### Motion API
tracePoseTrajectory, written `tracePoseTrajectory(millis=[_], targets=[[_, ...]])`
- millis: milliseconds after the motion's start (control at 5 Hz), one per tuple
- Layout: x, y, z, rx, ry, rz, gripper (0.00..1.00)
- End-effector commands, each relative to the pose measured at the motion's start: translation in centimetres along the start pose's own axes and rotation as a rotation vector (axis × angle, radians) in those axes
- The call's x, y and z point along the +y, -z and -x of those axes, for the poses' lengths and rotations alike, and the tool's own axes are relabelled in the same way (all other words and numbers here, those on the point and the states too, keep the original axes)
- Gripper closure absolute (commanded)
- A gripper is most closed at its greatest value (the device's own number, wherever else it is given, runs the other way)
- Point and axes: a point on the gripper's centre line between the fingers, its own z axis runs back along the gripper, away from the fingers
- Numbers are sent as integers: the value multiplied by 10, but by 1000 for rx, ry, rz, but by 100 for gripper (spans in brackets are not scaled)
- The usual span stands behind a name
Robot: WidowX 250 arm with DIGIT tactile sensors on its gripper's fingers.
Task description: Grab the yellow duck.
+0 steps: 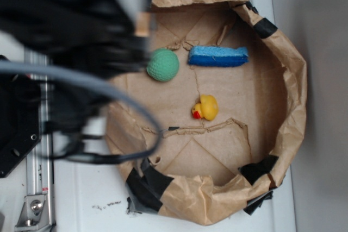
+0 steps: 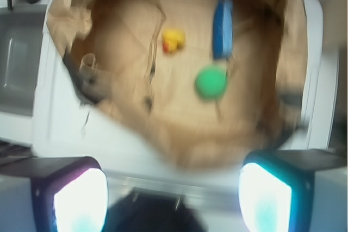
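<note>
Wide-apart jaws, yellow duck (image 2: 173, 41) beyond.

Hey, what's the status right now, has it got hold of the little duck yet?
Gripper open, fingers empty, high over the paper tray's edge. Yellow duck untouched on the tray floor. Green ball and blue sponge sit apart; nothing blocks it.

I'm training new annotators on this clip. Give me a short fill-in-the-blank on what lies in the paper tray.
1. The yellow duck has a beak coloured ____.
2. The knitted ball is coloured ____.
3. The blue sponge lies in a tray made of brown ____.
4. In the wrist view the gripper holds ____.

Missing words: red; green; paper; nothing
</note>
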Motion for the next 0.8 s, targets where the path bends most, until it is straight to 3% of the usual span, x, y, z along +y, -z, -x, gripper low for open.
tracePoseTrajectory(millis=[0, 200, 600], targets=[[-8, 56, -61, 34, 381, -175, 0], [-6, 47, -55, -36, 309, -270, 0], [-6, 47, -55, -36, 309, -270, 0]])
